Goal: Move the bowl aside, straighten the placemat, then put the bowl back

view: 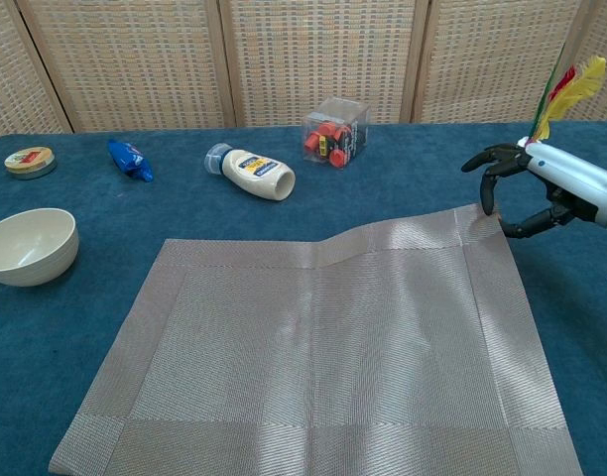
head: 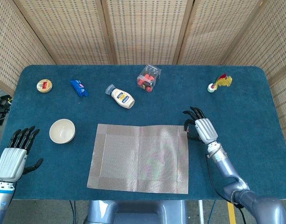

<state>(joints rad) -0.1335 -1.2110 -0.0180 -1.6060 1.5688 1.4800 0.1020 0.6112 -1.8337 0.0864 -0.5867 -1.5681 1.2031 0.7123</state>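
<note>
The grey woven placemat [head: 140,157] [view: 323,347] lies near the table's front edge, its sides nearly square to it. My right hand [head: 199,129] [view: 527,188] pinches its far right corner, lifting that corner slightly off the cloth. The cream bowl [head: 62,130] [view: 28,245] stands empty on the blue cloth, left of the mat and apart from it. My left hand [head: 14,154] hovers at the front left with fingers spread and nothing in it; only the head view shows it.
Along the back of the table lie a round tin [head: 44,86], a blue packet [head: 79,87], a mayonnaise bottle [head: 121,97], a clear box of red pieces [head: 148,78] and a feathered shuttlecock [head: 218,82]. Wicker screens stand behind.
</note>
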